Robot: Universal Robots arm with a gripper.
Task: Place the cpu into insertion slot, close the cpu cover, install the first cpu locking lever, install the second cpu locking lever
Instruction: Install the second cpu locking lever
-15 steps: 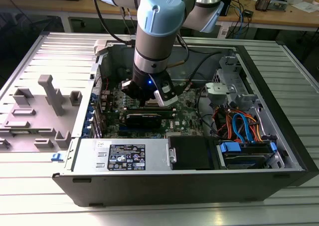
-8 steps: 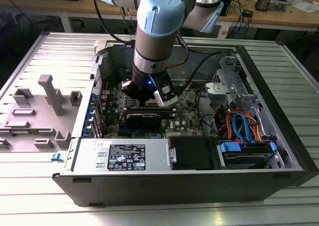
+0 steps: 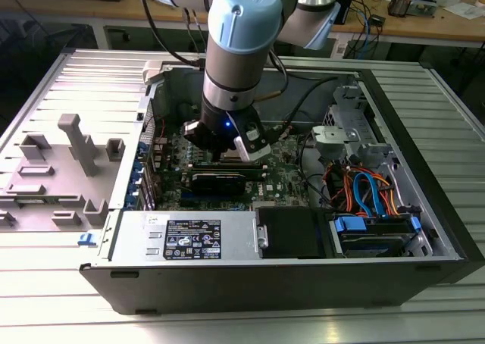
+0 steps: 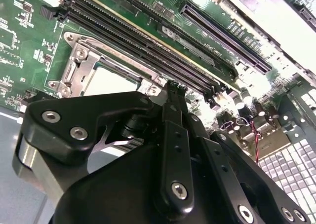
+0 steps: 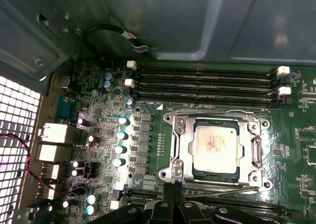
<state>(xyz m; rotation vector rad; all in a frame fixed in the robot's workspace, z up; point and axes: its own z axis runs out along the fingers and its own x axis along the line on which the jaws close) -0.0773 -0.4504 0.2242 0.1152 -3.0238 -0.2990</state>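
We see the small flat square cpu (image 5: 216,148) with its dull silver-grey metal top already lying flat in the square silvery-rimmed insertion slot (image 5: 180,170) on the green circuit board (image 5: 148,135), top face up toward the camera. The thin silvery hinged cpu cover (image 5: 183,150) appears folded down around it, its window framing the chip. The thin wire levers (image 5: 217,190) along the socket's edges look unlatched or barely seated, though we cannot be sure. We judge the work to be at the first locking lever.

Our black claw (image 5: 173,187) has its fingertips pressed together, holding nothing, poised just beside the socket edge nearest the wrist. In the exterior view the claw (image 3: 221,156) hangs low inside the open computer case (image 3: 424,230), which rests on the ribbed metal desk (image 3: 45,283).

The chip is square, with no real long axis; its edges run parallel to the long black memory slots (image 5: 202,83). Any next move would call for a fine sideways push under a small hook, with little room.
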